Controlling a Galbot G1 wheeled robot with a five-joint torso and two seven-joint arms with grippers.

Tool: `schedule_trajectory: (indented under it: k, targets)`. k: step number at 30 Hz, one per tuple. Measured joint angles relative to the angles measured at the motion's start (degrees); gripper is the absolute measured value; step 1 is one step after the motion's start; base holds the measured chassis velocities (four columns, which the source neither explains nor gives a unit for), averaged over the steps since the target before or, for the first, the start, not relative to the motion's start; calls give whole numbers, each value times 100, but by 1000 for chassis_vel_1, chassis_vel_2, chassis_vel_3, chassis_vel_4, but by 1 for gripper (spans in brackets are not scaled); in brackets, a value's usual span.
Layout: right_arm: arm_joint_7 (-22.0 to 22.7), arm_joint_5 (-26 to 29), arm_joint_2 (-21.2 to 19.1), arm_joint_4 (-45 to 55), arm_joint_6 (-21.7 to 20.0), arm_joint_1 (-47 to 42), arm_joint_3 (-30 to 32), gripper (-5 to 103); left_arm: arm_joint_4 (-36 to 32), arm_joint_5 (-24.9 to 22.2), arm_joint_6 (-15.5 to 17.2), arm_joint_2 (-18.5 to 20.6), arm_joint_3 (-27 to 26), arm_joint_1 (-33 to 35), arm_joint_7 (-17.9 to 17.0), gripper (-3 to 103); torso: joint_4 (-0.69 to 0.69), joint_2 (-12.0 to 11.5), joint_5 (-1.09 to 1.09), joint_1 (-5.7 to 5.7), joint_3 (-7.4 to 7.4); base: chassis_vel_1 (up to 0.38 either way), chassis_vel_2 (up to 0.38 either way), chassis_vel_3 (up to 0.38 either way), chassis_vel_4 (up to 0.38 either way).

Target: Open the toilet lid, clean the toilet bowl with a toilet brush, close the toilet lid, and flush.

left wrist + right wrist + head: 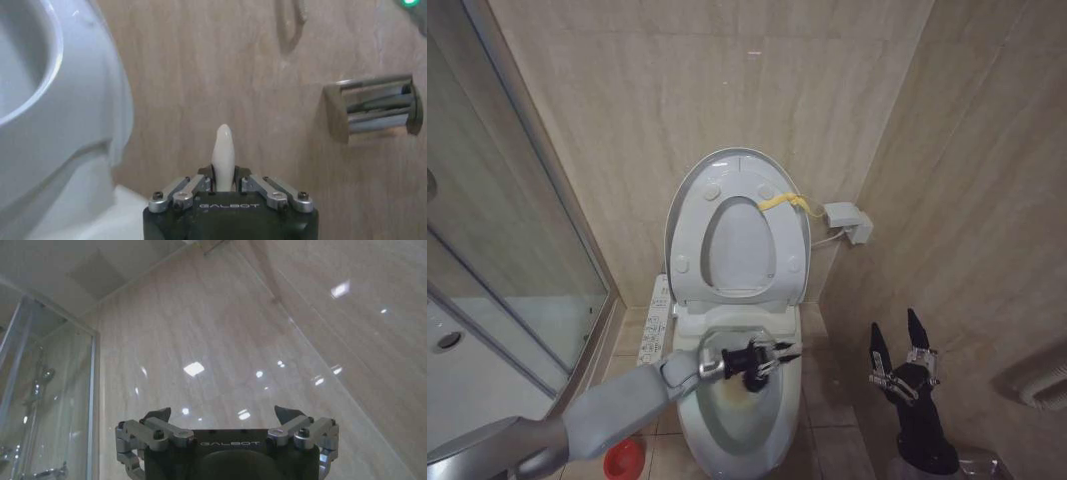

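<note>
We count 1 toilet bowl (727,420), 1 toilet lid (737,165) raised with 1 seat ring (689,240), and 1 toilet brush (223,152). We see 2 grippers: the left gripper (777,355) and the right gripper (897,340). There is also 1 red holder (624,460), 1 wall box (849,220) and 1 paper-roll holder (373,107).

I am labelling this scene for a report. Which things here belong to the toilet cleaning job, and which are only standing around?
Belong to the job:
toilet lid, raised
toilet bowl
toilet brush, in the left hand over the bowl

Only around:
red holder on the floor
shower glass
paper holder
right hand, idle
</note>
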Motion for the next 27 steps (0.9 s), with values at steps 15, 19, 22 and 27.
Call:
schedule_trajectory:
  k: [15, 19, 22, 27]
  targets:
    - [7, 25, -14, -40, -19, 56, 21, 100, 274, 43, -98, -230, 26, -122, 28, 20, -1, 0, 1, 0, 0, -8, -5, -1, -2]
    - [10, 32, -2, -45, -19, 77, 48, 100, -146, -87, -52, -353, 10, -218, -4, 20, -14, 1, 0, 0, -1, 0, 0, 0, 0]
    - [10, 27, 9, -68, -19, 88, 49, 100, -213, -106, -57, -423, 2, -248, 2, 20, -18, 1, 1, -1, -2, 0, 0, 0, 0]
    - [8, 31, -9, -64, -19, 71, 49, 100, 222, 17, -154, -266, 7, 20, 125, 20, -4, 0, 2, 0, 0, 0, 0, 0, 0]
